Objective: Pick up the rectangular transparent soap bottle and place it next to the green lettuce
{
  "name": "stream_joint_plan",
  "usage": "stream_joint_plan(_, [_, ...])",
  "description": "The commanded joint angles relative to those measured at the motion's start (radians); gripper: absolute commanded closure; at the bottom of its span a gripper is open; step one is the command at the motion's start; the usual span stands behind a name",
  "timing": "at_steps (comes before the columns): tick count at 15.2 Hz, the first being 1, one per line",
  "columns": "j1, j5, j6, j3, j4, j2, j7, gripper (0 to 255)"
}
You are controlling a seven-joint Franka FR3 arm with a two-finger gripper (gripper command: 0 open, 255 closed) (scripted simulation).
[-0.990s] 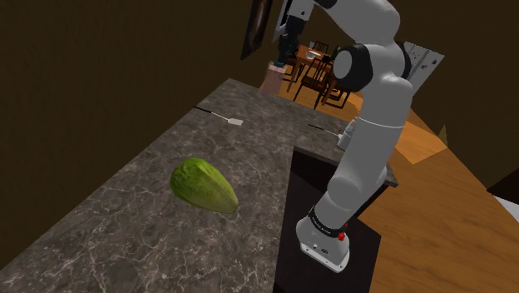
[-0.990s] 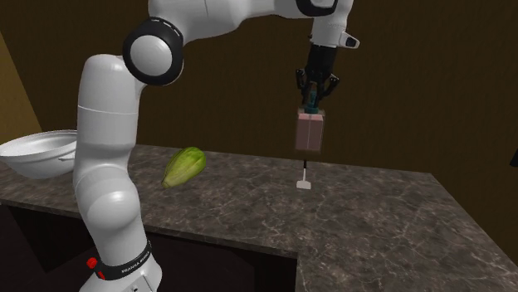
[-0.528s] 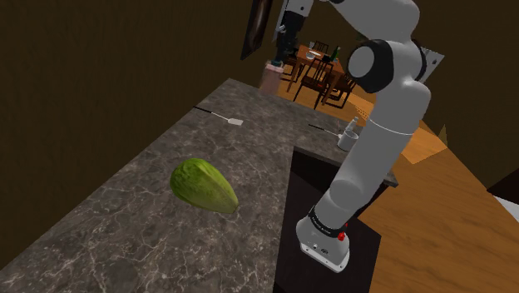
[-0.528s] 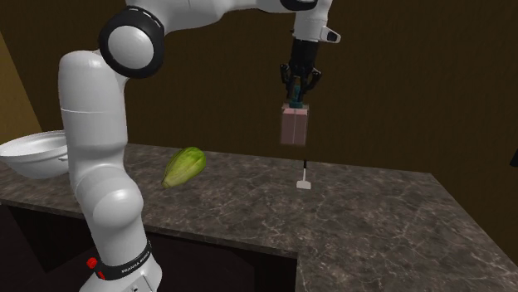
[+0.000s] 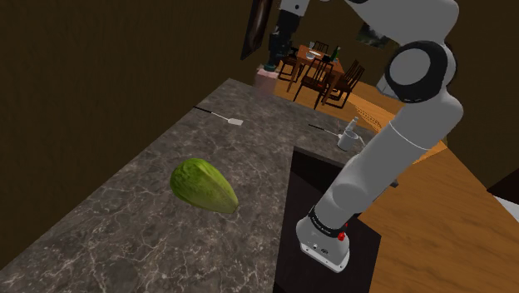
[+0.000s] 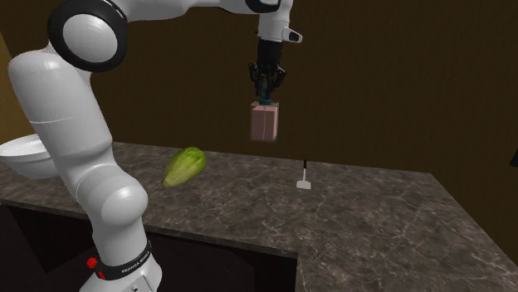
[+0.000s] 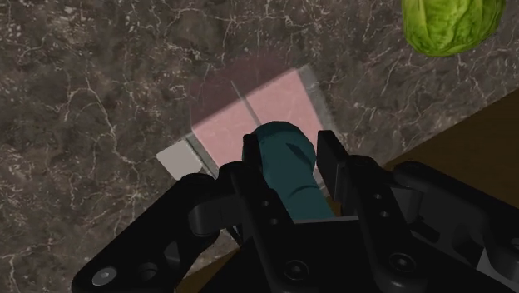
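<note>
– Bottle (image 6: 265, 123) check: where is it sitting right now?
– It is hanging upright in the air over the table (image 6: 373, 216), well clear of the top. The hand (image 6: 266, 93) is clamping its teal cap (image 7: 287, 166) from above, with the fingers (image 7: 331, 158) pressing on either side.
– So which step is running?
– I am judging it as the carry: the pick-up is looking done and the placing is not yet begun. The lettuce (image 6: 184, 167) is lying on its side, away from the table's corners, and the bottle is hovering well apart from it. In the second exterior view a small white tool (image 6: 305, 183) is lying on the bottle's other side.
– What is the next move asking for?
– Probably travelling across toward the lettuce, then lowering straight down so the flat base is landing on bare table just beside it, not on it. With the grip only on the cap, the body may be swinging, so I am expecting a slow descent before the fingers are opening.
</note>
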State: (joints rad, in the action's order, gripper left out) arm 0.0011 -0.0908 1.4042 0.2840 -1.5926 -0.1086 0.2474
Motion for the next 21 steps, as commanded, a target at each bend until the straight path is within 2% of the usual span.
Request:
stream_joint_plan(1, [0.021,0.006,0.016,-0.030,-0.061,-0.052,-0.053,255])
stream_joint_plan(11, [0.107,-0.019,0.058,-0.193,-0.244,-0.223,-0.302,255])
stream_joint_plan(21, [0.189,-0.087,0.095,-0.365,-0.309,-0.286,-0.547,255])
